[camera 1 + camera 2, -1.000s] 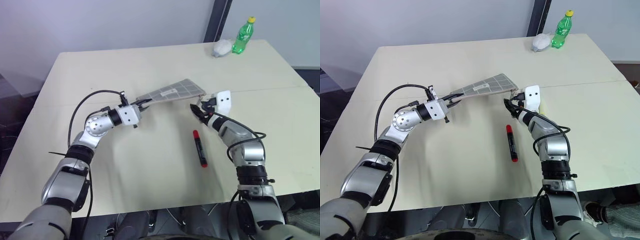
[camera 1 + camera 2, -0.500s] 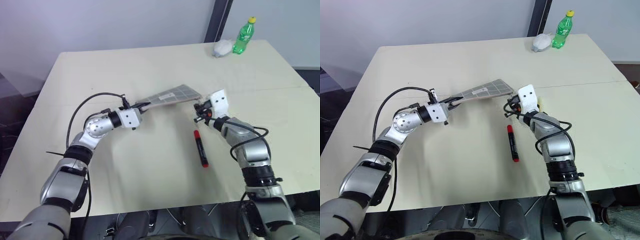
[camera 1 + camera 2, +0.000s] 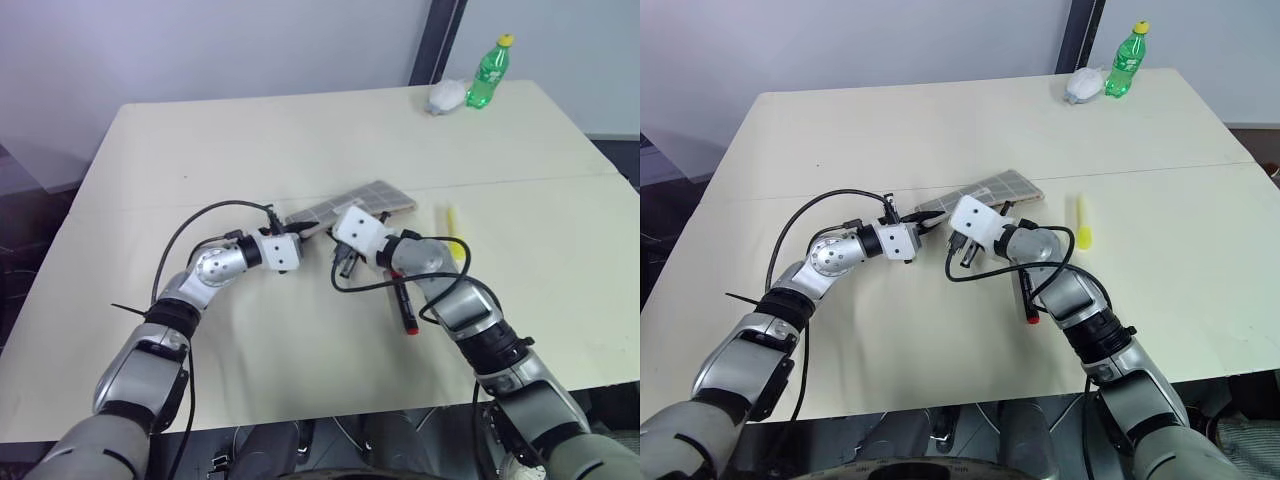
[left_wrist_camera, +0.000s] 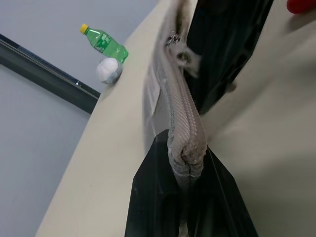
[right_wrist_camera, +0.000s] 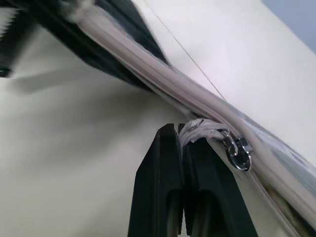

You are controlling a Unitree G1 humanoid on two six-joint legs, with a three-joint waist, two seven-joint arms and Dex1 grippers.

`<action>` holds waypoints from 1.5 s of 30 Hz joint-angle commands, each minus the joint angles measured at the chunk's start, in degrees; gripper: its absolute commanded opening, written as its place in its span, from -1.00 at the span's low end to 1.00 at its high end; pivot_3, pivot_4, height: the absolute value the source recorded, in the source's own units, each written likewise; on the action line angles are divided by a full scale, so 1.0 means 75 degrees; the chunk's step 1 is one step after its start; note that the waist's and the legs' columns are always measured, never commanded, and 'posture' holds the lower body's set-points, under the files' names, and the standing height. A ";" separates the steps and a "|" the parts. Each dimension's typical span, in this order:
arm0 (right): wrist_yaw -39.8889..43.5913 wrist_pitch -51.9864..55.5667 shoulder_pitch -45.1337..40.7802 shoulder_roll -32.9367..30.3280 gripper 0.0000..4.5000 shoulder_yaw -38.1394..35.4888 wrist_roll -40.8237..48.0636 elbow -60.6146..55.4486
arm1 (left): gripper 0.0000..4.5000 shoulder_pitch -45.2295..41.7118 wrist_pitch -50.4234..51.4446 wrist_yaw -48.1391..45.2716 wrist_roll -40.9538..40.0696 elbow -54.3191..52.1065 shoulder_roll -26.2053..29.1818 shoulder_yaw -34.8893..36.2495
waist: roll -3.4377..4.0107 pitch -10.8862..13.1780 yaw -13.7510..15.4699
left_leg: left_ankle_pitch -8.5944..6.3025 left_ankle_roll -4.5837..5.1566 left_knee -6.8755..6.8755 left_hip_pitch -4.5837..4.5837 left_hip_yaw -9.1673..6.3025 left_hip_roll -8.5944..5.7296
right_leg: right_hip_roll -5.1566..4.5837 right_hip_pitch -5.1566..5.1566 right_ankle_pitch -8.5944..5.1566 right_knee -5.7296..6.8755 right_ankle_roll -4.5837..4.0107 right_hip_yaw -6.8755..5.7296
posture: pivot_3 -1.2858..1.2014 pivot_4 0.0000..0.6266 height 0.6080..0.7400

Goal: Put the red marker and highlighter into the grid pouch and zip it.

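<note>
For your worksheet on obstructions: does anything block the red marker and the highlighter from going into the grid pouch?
Nothing lies between them on the table. The red marker and highlighter rest free beside the grid pouch. However, both hands are occupied: the left hand pinches the pouch's end, and the right hand grips its zip pull.

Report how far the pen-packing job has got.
Done: nothing packed. The red marker with a black band and the pale yellow highlighter lie on the cream table.
In hand: the left gripper clamps the grey grid fabric pouch at its zip edge; the right gripper pinches the zip pull tab.
Left: load both pens, zip shut.
</note>
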 commanded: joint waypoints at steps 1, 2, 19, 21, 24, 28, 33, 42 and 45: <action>0.0547 -0.0700 -0.0321 0.0030 -0.97 0.0295 -0.0125 -0.0272 | -1.00 -0.0138 0.0095 0.0246 0.0025 -0.0128 -0.0080 0.0017 | 0.0000 0.0000 -0.0010 | 0.0000 0.0001 0.0002 0.0000 0.0002 0.0000 | 0.0003 0.0000 0.0000 -0.0001 0.0000 0.0000 | 0.03 -0.52 0.98; 0.0627 -0.0828 -0.0388 0.0083 -0.97 0.0397 -0.0214 -0.0202 | -1.00 -0.0168 0.0127 0.0278 0.0017 -0.0133 -0.0119 0.0012 | 0.0000 0.0000 -0.0013 | -0.0002 0.0002 0.0003 0.0000 0.0004 -0.0001 | 0.0006 0.0001 0.0000 -0.0001 0.0000 0.0001 | 0.03 -0.52 0.98; 0.0889 -0.0227 0.1143 -0.0664 0.99 -0.1896 0.0946 -0.1530 | -1.00 0.0022 0.0252 0.0460 -0.0246 -0.0484 0.0139 0.0220 | -0.0004 0.0001 -0.0003 | -0.0014 -0.0003 0.0001 0.0000 0.0003 -0.0002 | 0.0007 0.0027 0.0000 -0.0012 0.0000 0.0004 | 0.03 -0.52 0.98; 0.0578 0.0370 0.1553 -0.0386 0.99 -0.2517 0.1477 -0.2137 | -1.00 0.0053 0.0255 0.0433 -0.0352 -0.0516 0.0146 0.0280 | -0.0004 0.0001 -0.0021 | -0.0014 -0.0003 -0.0008 -0.0001 0.0002 -0.0001 | -0.0003 0.0025 0.0000 -0.0007 0.0000 0.0007 | 0.03 -0.52 0.98; -0.0019 0.1135 0.2050 0.0022 0.99 -0.3250 0.1955 -0.2918 | -1.00 0.0152 0.0290 0.0260 -0.0552 -0.0637 0.0183 0.0345 | -0.0004 0.0001 -0.0011 | -0.0022 0.0005 -0.0016 -0.0001 -0.0004 0.0012 | 0.0003 0.0015 0.0000 0.0005 0.0000 0.0013 | 0.03 -0.52 0.98; -0.1120 0.1880 0.2666 0.0364 0.99 -0.4192 0.1998 -0.3631 | -1.00 0.0501 0.0459 -0.0071 -0.0959 -0.1043 0.0382 0.0479 | -0.0004 0.0001 0.0002 | -0.0022 0.0004 -0.0004 0.0000 -0.0009 0.0014 | 0.0005 0.0022 0.0000 0.0007 -0.0001 0.0010 | 0.03 -0.52 0.98; -0.1295 0.2571 0.3922 0.0250 0.99 -0.4418 0.2299 -0.4684 | -1.00 0.0985 0.0774 -0.0287 -0.1237 -0.1634 0.0581 0.0580 | -0.0004 0.0001 0.0015 | -0.0022 0.0005 -0.0006 0.0000 -0.0006 0.0012 | 0.0003 0.0005 0.0000 0.0004 -0.0001 0.0011 | 0.03 -0.52 0.98; -0.1741 0.3183 0.4431 -0.0004 0.99 -0.4242 0.2297 -0.5123 | -1.00 0.1376 0.0896 -0.0410 -0.1149 -0.2119 0.0653 0.0563 | -0.0004 0.0000 -0.0004 | -0.0023 0.0005 0.0005 0.0002 -0.0005 0.0013 | 0.0002 0.0031 -0.0001 0.0003 0.0001 0.0009 | 0.03 -0.52 0.98; -0.2251 0.3018 0.3852 -0.0070 0.99 -0.4681 0.2052 -0.4466 | -1.00 0.1381 0.0924 -0.0403 -0.1142 -0.2167 0.0626 0.0550 | -0.0004 0.0000 0.0003 | -0.0022 0.0005 0.0014 0.0007 -0.0001 0.0013 | 0.0002 0.0042 -0.0001 0.0000 -0.0002 0.0005 | 0.03 -0.52 0.98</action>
